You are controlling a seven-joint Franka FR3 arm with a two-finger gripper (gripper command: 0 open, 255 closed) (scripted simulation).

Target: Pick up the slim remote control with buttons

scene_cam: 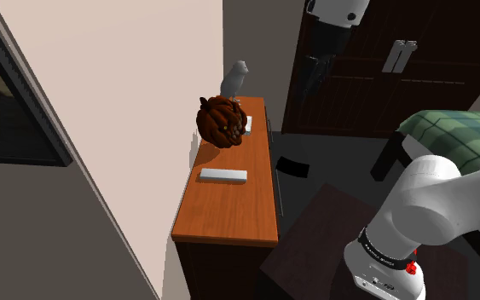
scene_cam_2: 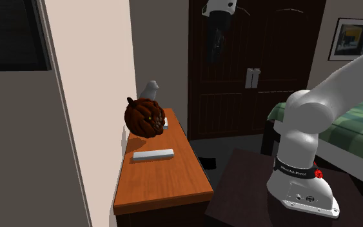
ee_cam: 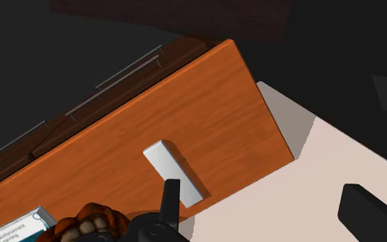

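— While the gripper (scene_cam: 313, 83) hangs high over the floor, jaws?
— Wide apart, nothing between them.
— And the remote (scene_cam: 222, 175)?
— Pale grey slab, flat on the wooden dresser top (scene_cam: 229, 217). Shoulder view: 6 o'clock from the carved pumpkin (scene_cam: 222, 122), apart from it.

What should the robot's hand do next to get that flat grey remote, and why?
Probably bring the gripper down and over the remote. The gripper hangs high up, well clear of the dresser, with its fingers apart and touching nothing. The pale grey remote lies flat on the wooden top, apart from the brown pumpkin-like ornament, so there looks to be room to come down on it.
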